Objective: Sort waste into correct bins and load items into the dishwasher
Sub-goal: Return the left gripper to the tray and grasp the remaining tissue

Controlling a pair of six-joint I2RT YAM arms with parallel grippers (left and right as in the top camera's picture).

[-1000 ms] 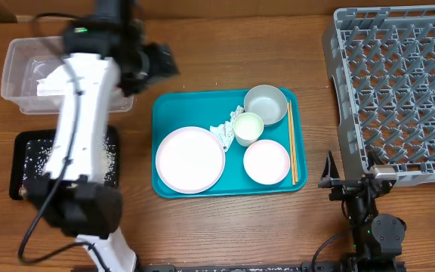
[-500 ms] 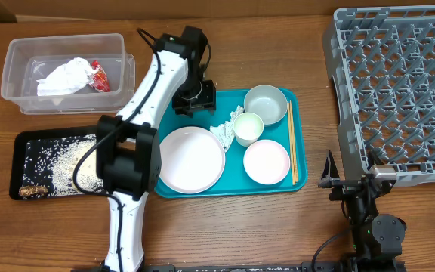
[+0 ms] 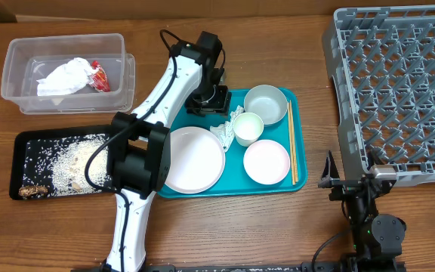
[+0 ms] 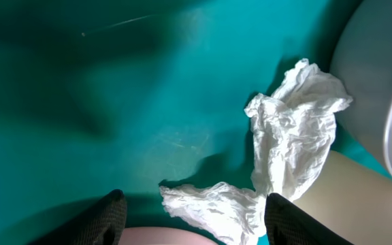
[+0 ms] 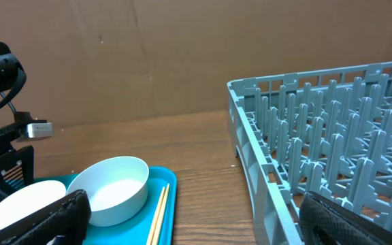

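Left wrist view crops the spread left gripper (image 4: pixel 196 216) beside the napkin (image 4: pixel 291 129); right gripper (image 5: pixel 196 224) gapes wide

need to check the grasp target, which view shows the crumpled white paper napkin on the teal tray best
Left wrist view: the crumpled white paper napkin lies large and sharp on the flat teal plastic tray. Overhead shows that napkin only as a small scrap beside the small pale cup. Right wrist view does not show it.

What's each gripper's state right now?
Left gripper: open, empty, beside the crumpled napkin on the teal tray.
Right gripper: open wide, holding nothing.
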